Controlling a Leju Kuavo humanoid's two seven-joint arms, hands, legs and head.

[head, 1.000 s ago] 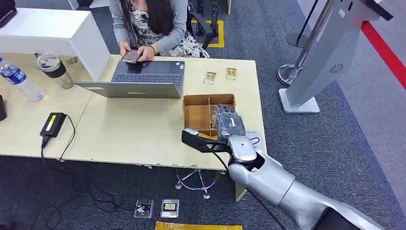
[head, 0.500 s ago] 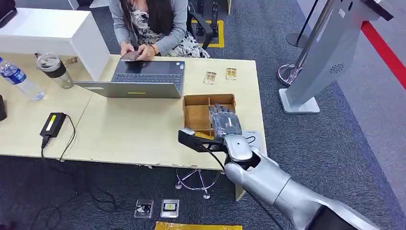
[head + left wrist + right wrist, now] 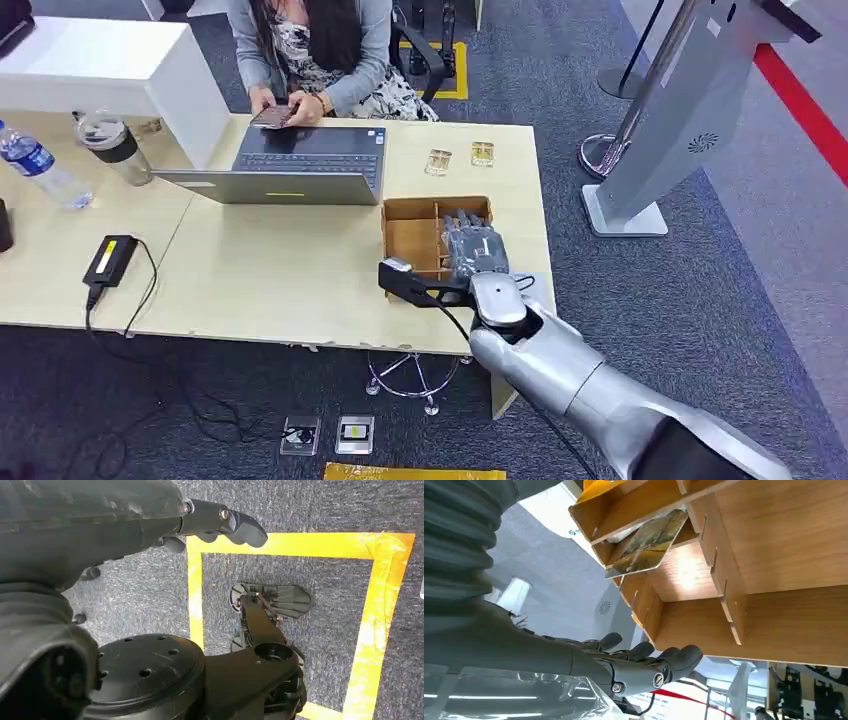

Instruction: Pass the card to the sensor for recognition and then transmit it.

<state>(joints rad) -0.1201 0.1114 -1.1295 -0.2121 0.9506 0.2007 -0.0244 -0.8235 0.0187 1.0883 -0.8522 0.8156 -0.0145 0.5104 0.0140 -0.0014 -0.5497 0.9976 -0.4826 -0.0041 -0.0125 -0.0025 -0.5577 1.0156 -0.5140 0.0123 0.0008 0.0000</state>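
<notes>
The surface (image 3: 290, 270) carries a divided wooden box (image 3: 412, 238) near its right edge. The right robot hand (image 3: 475, 250) is held over the box, fingers extended, nothing gripped. A card (image 3: 649, 542) is propped tilted inside one compartment. The left robot hand (image 3: 220, 522) hangs over the floor, nothing held.

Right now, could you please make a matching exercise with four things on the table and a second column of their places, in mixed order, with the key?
Things:
1. laptop
2. water bottle
3. black power adapter
4. right hand

Places:
A. above the compartments of the wooden box
B. at the far left edge of the table
C. in front of the seated person
D. on the left half of the table, with a cable running off the near edge

Pairs: 1-C, 2-B, 3-D, 4-A
</notes>
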